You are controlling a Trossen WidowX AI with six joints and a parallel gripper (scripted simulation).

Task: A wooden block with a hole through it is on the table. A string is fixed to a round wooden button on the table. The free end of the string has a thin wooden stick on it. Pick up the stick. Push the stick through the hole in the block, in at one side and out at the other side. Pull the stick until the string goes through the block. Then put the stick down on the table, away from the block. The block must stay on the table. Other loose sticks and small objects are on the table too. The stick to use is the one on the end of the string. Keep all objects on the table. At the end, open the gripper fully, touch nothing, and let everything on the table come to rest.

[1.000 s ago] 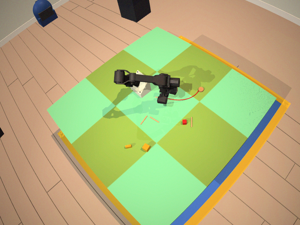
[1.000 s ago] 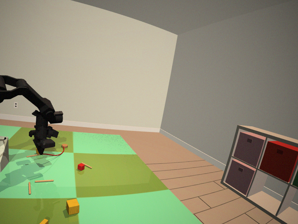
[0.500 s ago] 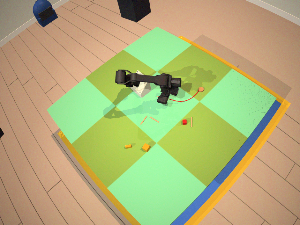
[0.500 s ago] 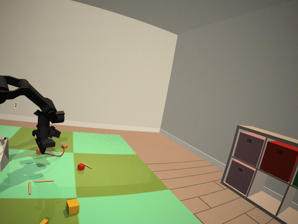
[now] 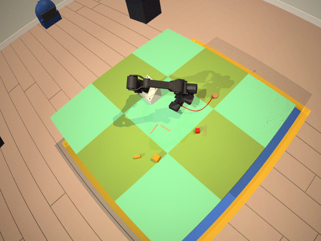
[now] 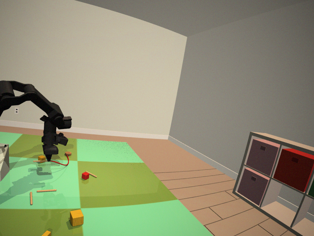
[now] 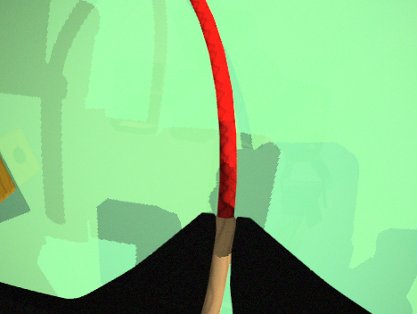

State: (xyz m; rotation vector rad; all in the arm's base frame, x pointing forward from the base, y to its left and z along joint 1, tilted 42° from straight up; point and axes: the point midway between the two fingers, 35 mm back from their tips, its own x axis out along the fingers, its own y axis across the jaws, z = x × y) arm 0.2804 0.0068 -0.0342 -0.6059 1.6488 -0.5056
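My gripper (image 6: 49,159) (image 7: 223,228) is shut on the thin wooden stick (image 6: 37,160) (image 7: 217,281), close to its string end, and holds it above the table. In the exterior view the stick reaches left, across the front of the block. The red string (image 5: 196,111) (image 6: 63,164) (image 7: 227,103) curves from the stick to the round wooden button (image 5: 214,95) (image 6: 67,153). An orange wooden block (image 6: 41,157) (image 7: 5,183) stands behind the gripper; the arm mostly hides it in the top view. Its hole shows only as a dark spot in the reflection in the wrist view.
Two loose sticks (image 5: 154,128) (image 5: 165,128) lie in front of the arm. A red cube (image 5: 197,130) (image 6: 85,175) lies beside another loose stick (image 5: 205,130) (image 6: 91,174). An orange cube (image 5: 156,157) (image 6: 76,217) and a small orange block (image 5: 137,156) lie farther off.
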